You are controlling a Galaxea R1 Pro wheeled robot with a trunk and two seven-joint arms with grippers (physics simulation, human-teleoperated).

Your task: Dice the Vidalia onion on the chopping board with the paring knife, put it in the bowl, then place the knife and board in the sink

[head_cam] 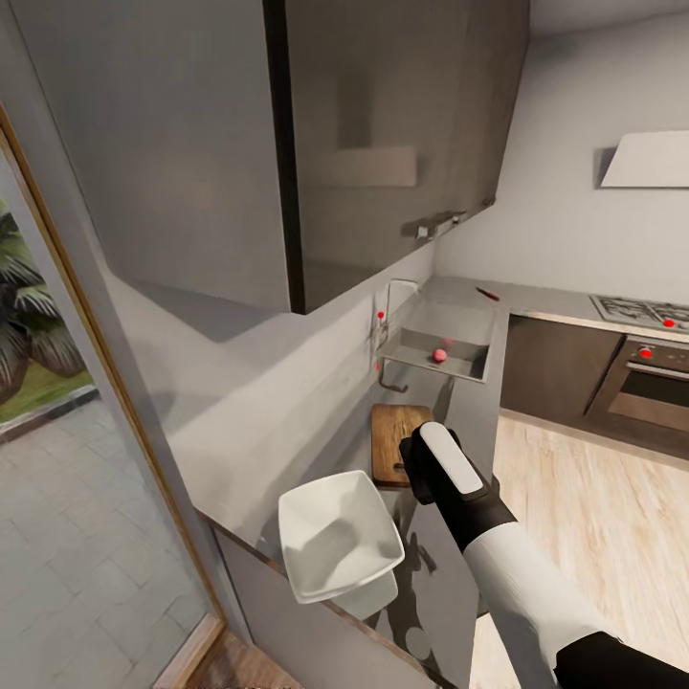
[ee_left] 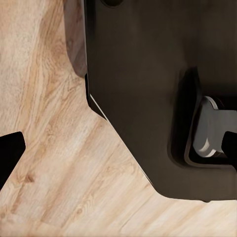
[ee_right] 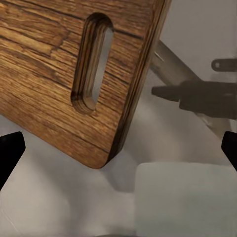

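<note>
The Vidalia onion [head_cam: 439, 355] lies as a small pinkish ball in the steel sink [head_cam: 471, 367]. Beyond the sink, the red-handled paring knife [head_cam: 488, 294] rests on the grey countertop [head_cam: 467, 413]. Nearer me lies the wooden chopping board [head_cam: 392, 435], and the white bowl [head_cam: 337, 547] stands closest. My right gripper [head_cam: 417, 466] hovers over the board's near right corner. In the right wrist view the chopping board [ee_right: 54, 84] shows its slot hole, and the gripper [ee_right: 118, 153] is open and empty. My left gripper [ee_left: 118, 153] is open and empty above the floor.
A chrome tap [head_cam: 383, 321] with a red dot stands on the wall side of the sink. Wall cabinets [head_cam: 287, 144] overhang the counter. A gas hob [head_cam: 641, 311] and oven [head_cam: 651, 383] are at right, over a wooden floor [head_cam: 593, 517]. A glass door [head_cam: 57, 459] is at left.
</note>
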